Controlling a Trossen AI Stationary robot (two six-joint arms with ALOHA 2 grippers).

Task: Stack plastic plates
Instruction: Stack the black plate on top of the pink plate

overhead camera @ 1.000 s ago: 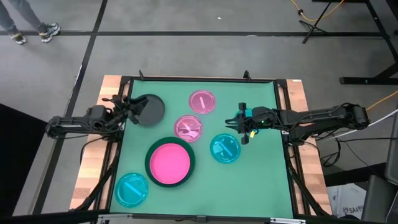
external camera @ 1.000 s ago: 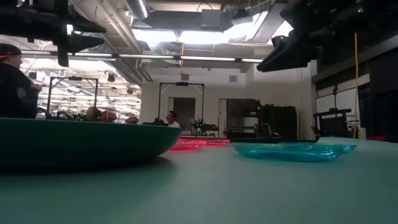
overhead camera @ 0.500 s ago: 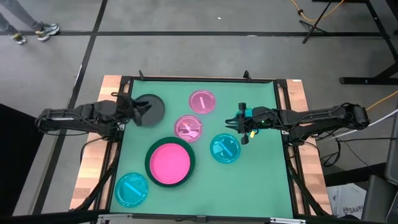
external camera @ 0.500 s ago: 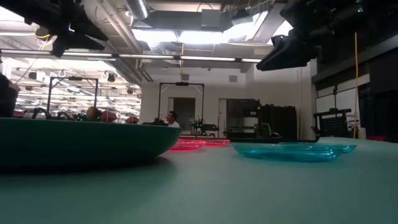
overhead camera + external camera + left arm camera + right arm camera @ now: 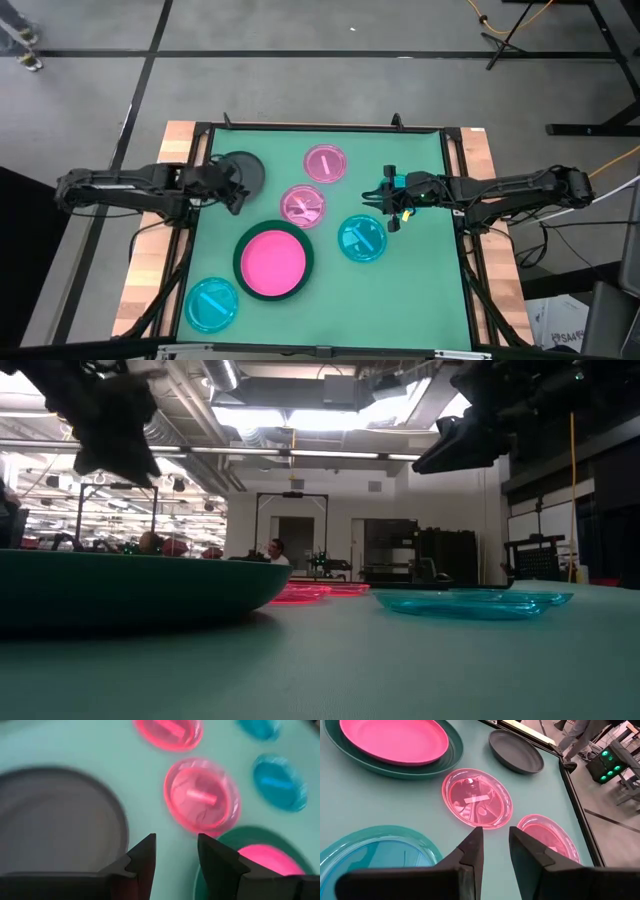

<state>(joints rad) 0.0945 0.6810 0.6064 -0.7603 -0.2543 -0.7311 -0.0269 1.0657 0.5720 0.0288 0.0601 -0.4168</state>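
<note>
The dark grey plate (image 5: 245,170) rests on the mat at far left. Two small translucent pink plates (image 5: 325,163) (image 5: 303,206) lie one behind the other mid-table. A medium pink plate (image 5: 273,265) sits inside the large dark green plate (image 5: 238,262). Three small cyan plates (image 5: 362,239) (image 5: 212,305) lie flat. My left gripper (image 5: 238,200) hovers open at the dark plate's near right rim (image 5: 112,815), touching nothing. My right gripper (image 5: 383,205) hangs open in the air above the mat, between the pink plate (image 5: 477,797) and the cyan plate (image 5: 375,850).
Green mat with a black frame and wooden side boards (image 5: 150,260). Bare mat lies along the far edge, at the near right corner (image 5: 420,310), and between the dark plate and the large green plate. People stand in the room behind the table.
My left gripper has swung from the dark plate's left side toward the table's right and near edge, along the plate's near rim, and has come lower in the low view. The plates have stayed where they were.
</note>
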